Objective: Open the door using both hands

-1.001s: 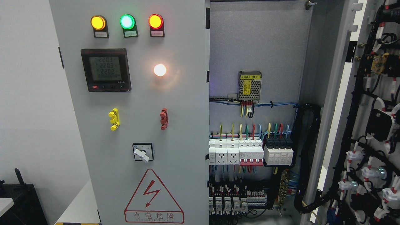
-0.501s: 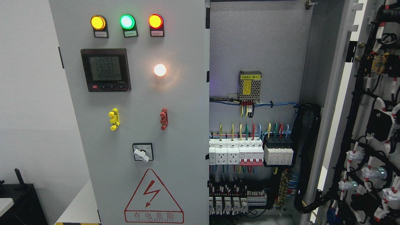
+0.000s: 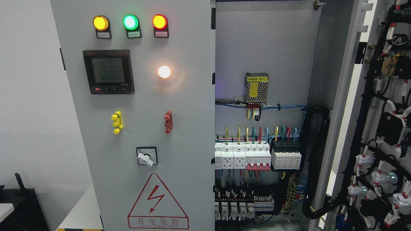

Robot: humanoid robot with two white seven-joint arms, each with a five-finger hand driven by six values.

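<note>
A plain white wall (image 3: 29, 96) is seen behind the grey metal cabinet's closed left door (image 3: 179, 134); the wired right door (image 3: 382, 128) is swung open. Neither robot hand is shown, so finger state cannot be told.

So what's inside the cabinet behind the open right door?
A meshed power supply, a row of breakers, coloured wiring, lower terminals. The closed left door covers the rest.

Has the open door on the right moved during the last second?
No. The open door keeps the same place against the cabinet frame beside it.
</note>
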